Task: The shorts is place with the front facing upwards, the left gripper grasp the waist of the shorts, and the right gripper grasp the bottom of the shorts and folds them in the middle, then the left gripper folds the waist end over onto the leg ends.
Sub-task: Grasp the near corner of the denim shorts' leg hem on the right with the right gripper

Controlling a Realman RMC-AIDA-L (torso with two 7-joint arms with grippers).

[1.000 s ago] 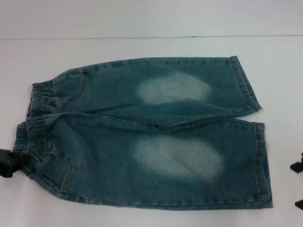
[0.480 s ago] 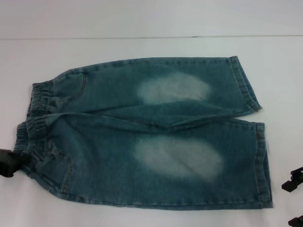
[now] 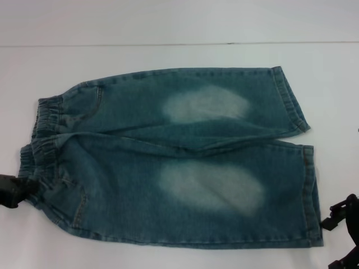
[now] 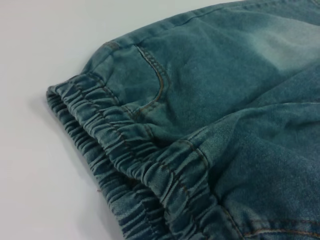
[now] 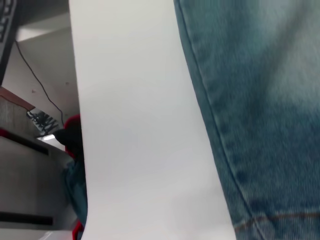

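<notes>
Left gripper (image 3: 11,191), black, sat at the elasticated waistband (image 4: 125,155), nearest corner, presumably placed for the waist grasp; its jaws were closed on the cloth. Faded blue denim shorts (image 3: 174,162) lay flat, front up, on the white counter (image 3: 168,56), legs pointing right, pale worn patches on each. Right gripper (image 3: 342,216), black, hovered just beside the near leg hem (image 5: 220,135), jaws open.

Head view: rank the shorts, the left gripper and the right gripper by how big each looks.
1. shorts, by far the largest.
2. right gripper, partly cut off at the frame edge.
3. left gripper, also cut off.
The two grippers look close, so their order is unsure.
</notes>
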